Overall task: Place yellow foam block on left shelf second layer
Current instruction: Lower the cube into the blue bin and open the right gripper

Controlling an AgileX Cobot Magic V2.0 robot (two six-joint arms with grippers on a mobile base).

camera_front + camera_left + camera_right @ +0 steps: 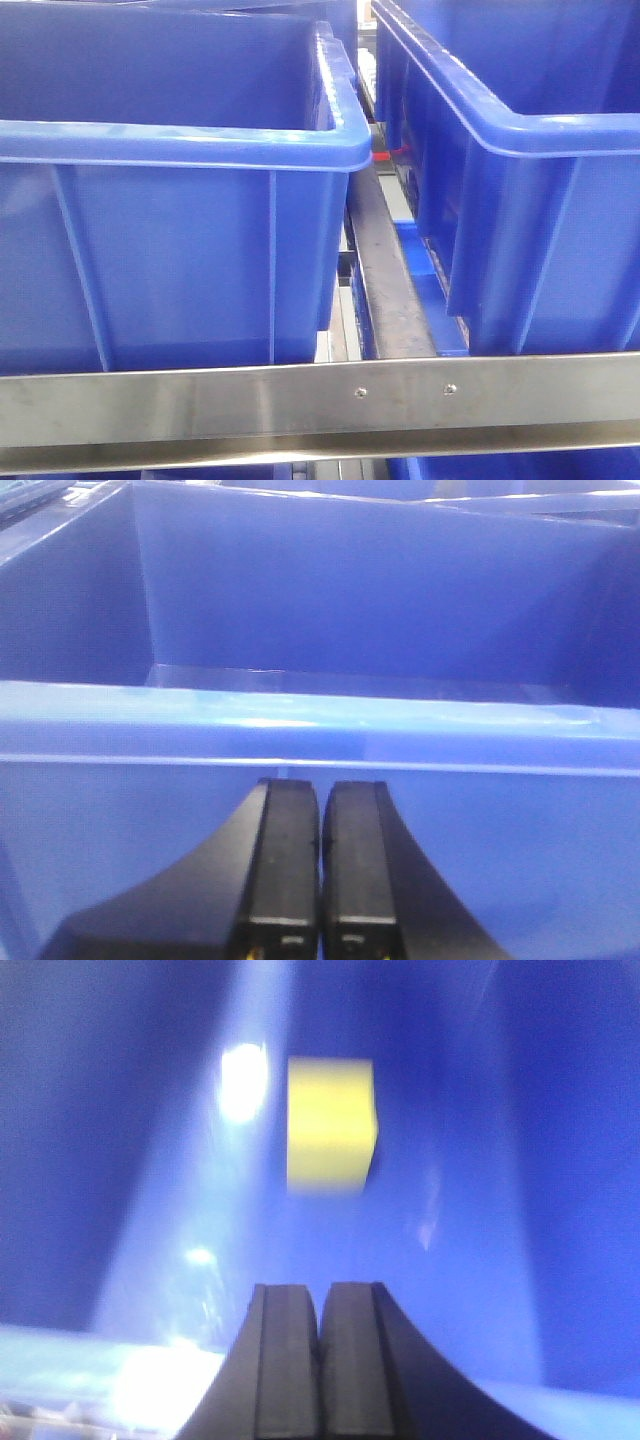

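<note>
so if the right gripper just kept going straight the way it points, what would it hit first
Probably the bright yellow foam block, which lies ahead of the shut right gripper on the blue plastic bin floor, slightly above the fingertips' line. The image is blurred, so depth is unclear.

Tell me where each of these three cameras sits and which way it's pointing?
Front view: sits before a metal shelf rail, facing two blue bins, the left bin and the right bin; no part of the robot shows.
Left wrist view: rides on the left arm, looking past the shut left hand over a blue bin's rim into it.
Right wrist view: rides on the right arm, looking past the shut right hand at the yellow foam block lying on blue plastic.
Shared: both wrist views show black fingers bottom centre; every view shows blue bin plastic.
</note>
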